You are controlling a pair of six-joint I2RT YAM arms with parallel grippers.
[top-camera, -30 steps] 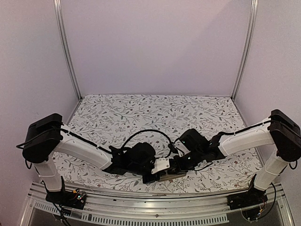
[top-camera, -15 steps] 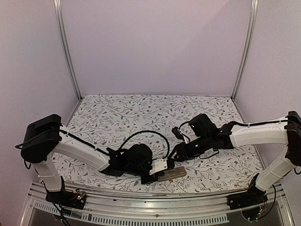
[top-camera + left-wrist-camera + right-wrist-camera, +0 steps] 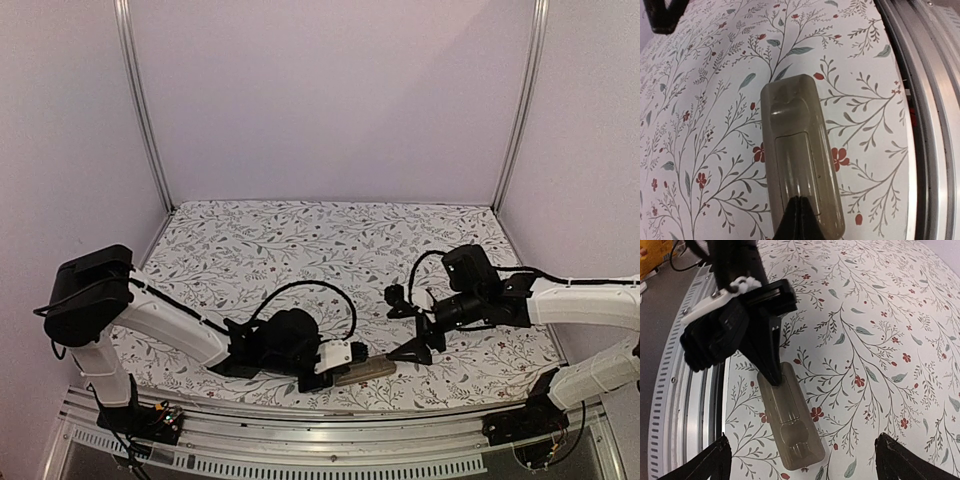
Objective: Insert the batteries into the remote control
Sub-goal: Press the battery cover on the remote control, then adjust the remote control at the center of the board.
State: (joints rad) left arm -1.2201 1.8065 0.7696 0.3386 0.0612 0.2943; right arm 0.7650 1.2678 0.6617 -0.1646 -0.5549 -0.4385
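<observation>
The remote control (image 3: 366, 371) lies back-up near the table's front edge, its grey-tan back (image 3: 800, 160) with the closed cover showing. My left gripper (image 3: 799, 201) is shut, and its joined tips rest on the near end of that cover; the right wrist view shows this too (image 3: 773, 376). My right gripper (image 3: 404, 326) stands open, lifted off to the right of the remote (image 3: 792, 422), with nothing between its fingers (image 3: 715, 460). The batteries are out of view.
The metal rail (image 3: 935, 100) of the table's front edge runs right beside the remote (image 3: 300, 420). The floral cloth (image 3: 330, 250) covers the table back to the purple walls. Metal posts (image 3: 140, 110) stand at the back corners.
My right gripper has opened and drawn back to the right, away from the remote's far end. The left gripper stays shut on the remote's back.
</observation>
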